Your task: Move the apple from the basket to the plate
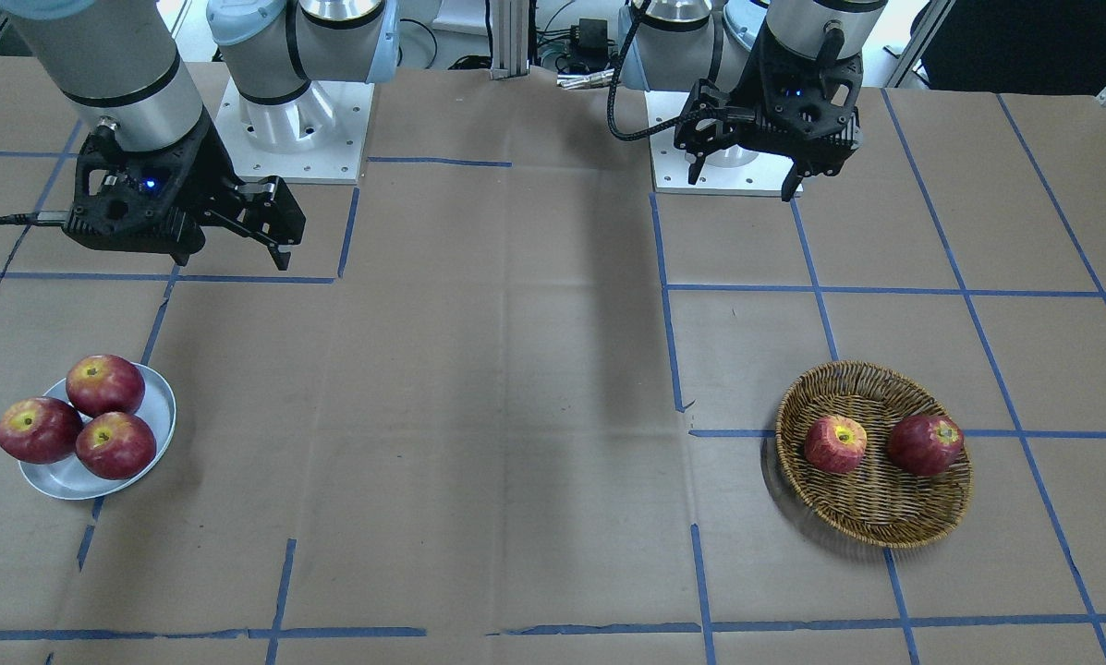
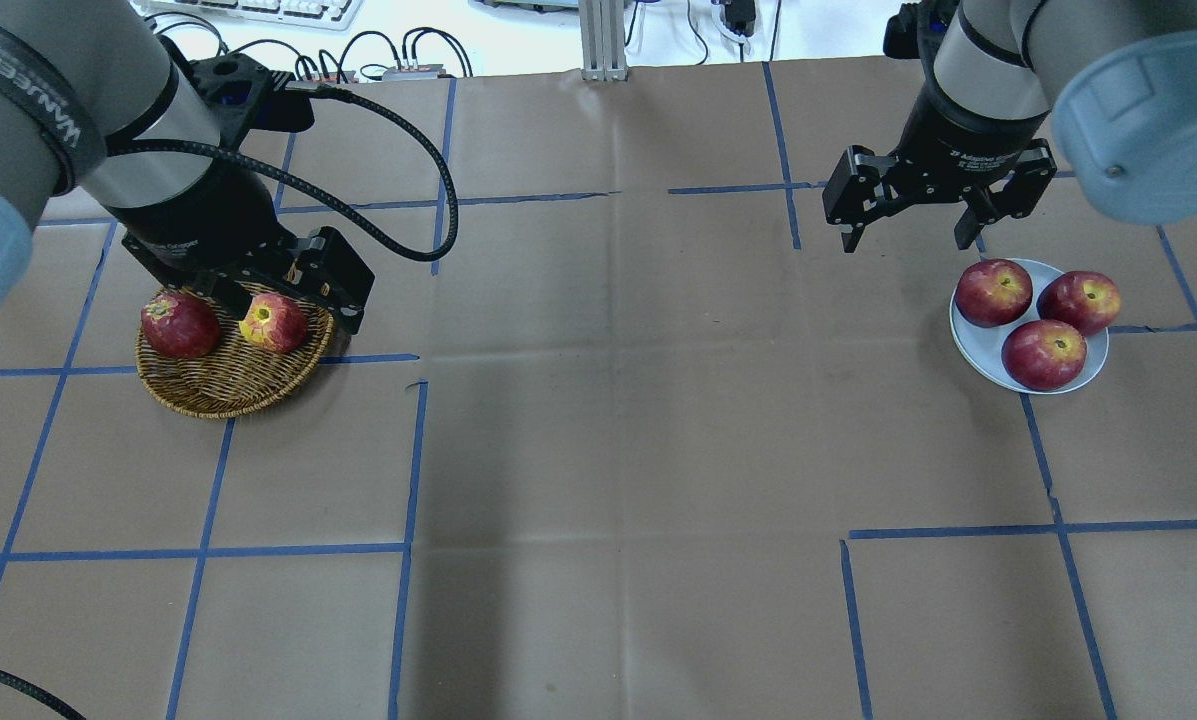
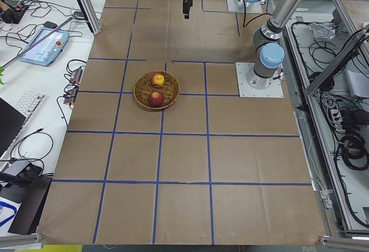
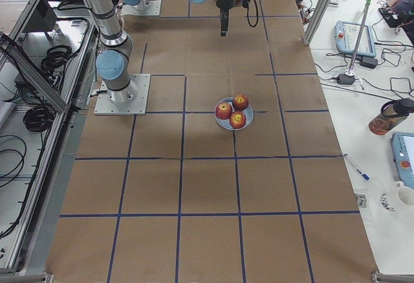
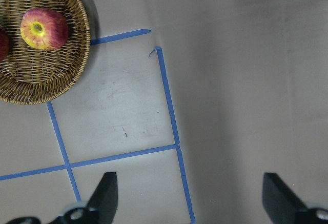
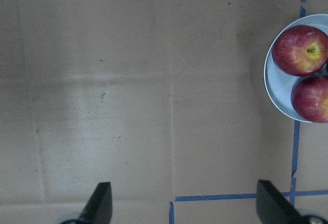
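The lighter red apple with a yellow stem hollow lies in the wicker basket beside a darker red apple. It also shows in the overhead view and in the left wrist view. My left gripper is open and empty, held high, back from the basket toward the robot's base. The pale plate holds three dark red apples. My right gripper is open and empty, above the table beside the plate.
Brown paper with a blue tape grid covers the table. Both arm bases stand at the robot's edge. Cables trail from the left wrist. Operators' desks with devices flank the table's far side.
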